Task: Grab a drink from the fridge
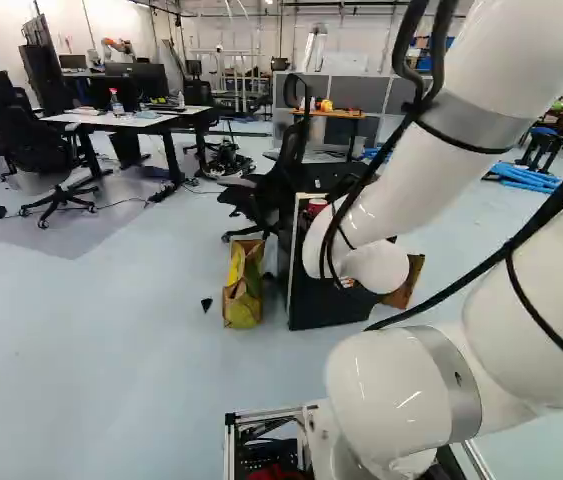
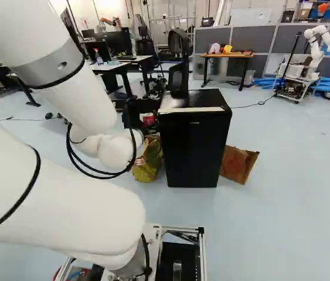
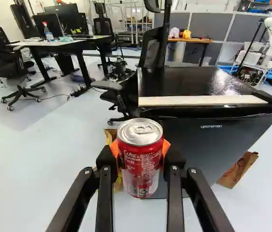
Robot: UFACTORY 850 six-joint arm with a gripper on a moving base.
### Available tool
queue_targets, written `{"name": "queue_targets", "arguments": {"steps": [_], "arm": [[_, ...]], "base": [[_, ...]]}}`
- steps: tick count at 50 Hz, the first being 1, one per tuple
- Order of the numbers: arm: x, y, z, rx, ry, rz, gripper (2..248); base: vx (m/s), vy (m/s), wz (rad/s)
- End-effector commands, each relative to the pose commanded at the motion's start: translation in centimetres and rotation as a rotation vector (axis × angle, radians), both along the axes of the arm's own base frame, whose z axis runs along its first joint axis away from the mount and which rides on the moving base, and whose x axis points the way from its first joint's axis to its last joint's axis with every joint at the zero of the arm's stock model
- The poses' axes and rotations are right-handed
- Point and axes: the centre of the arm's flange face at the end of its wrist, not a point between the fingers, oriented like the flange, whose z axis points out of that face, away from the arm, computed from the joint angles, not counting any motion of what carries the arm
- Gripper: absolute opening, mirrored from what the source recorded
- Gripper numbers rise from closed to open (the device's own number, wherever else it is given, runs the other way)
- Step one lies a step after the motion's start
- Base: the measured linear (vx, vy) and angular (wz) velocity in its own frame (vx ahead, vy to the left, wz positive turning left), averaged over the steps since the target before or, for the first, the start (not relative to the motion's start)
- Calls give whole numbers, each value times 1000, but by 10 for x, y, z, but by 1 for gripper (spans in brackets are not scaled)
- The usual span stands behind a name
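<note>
You have the red drink can [image 3: 139,162] upright between your fingers [image 2: 148,120], which grip it from both sides; the black fridge [image 3: 213,145] stands ahead of them, slightly right, with a yellow bag [image 1: 243,290] on the floor beyond them

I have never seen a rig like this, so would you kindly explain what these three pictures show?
The machine is a white jointed robot arm on a moving base. Two pictures come from cameras on that base, behind the arm, to its left and right. The third comes from its wrist, looking along the black two-fingered gripper. The orange pads hold a red and silver drink can from both sides. Beyond it stands a small black fridge, a pale strip lying along its top's front edge. A yellow-green bag and a brown paper bag flank the fridge.
</note>
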Motion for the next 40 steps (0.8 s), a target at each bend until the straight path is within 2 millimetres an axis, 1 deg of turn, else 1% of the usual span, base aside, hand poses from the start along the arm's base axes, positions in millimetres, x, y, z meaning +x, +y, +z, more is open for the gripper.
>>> {"name": "queue_targets", "arguments": {"steps": [40], "arm": [[-3, 1, -1, 0, 2, 2, 100]], "base": [[0, 0, 0]]}}
